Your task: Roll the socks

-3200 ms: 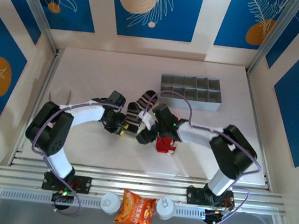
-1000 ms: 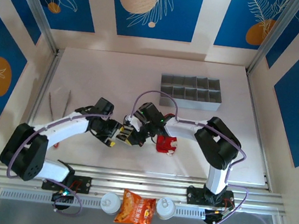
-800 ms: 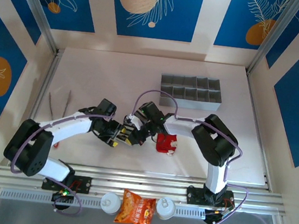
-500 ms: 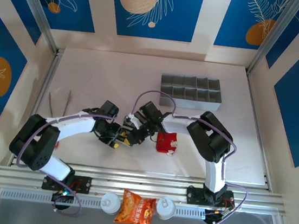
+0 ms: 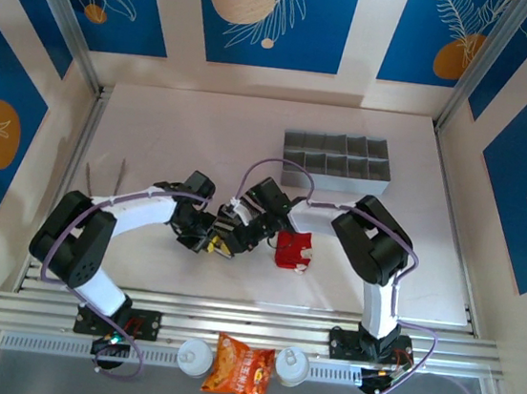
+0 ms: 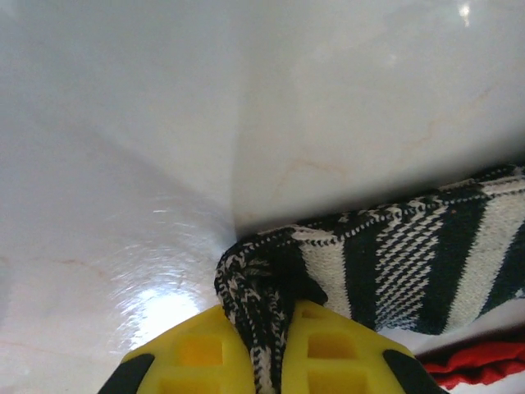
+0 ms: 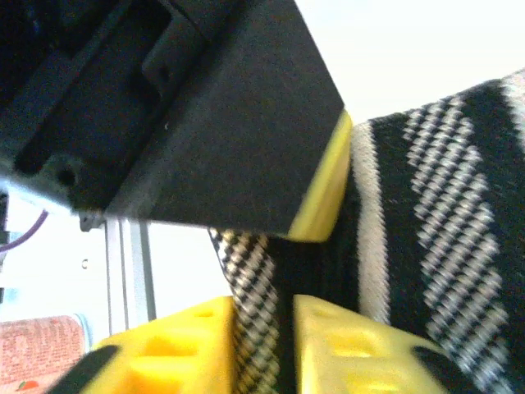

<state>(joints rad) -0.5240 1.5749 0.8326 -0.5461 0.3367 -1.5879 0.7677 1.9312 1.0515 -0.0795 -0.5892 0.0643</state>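
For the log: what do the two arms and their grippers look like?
The left arm and right arm have white links between chunky black joints, each trailed by a purple cable. The left gripper and right gripper carry yellow finger pads with square recesses.

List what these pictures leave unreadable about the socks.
- Striped sock: top view, left gripper and right gripper cover most of it; extent of rolling unclear.
- Red sock: left wrist view, cut off by the right edge.
- Snack bag: right wrist view, cut off by the corner, blurred.
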